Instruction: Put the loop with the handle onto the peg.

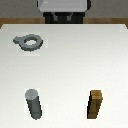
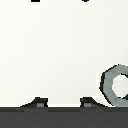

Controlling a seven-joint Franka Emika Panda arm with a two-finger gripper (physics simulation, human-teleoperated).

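two pincer fingertips (image 2: 37, 103) barely visible, spread unclear, cannot tell; loop with handle (image 2: 116, 85) untouched.

A simulated robot test bench: a plain white tabletop (image 1: 70, 60) edged by a strip of brown wooden floor (image 1: 110, 21), bearing only blocky test pieces, among them a brown wooden square-sided block (image 1: 96, 104), with the black robot base (image 1: 63, 10) behind.
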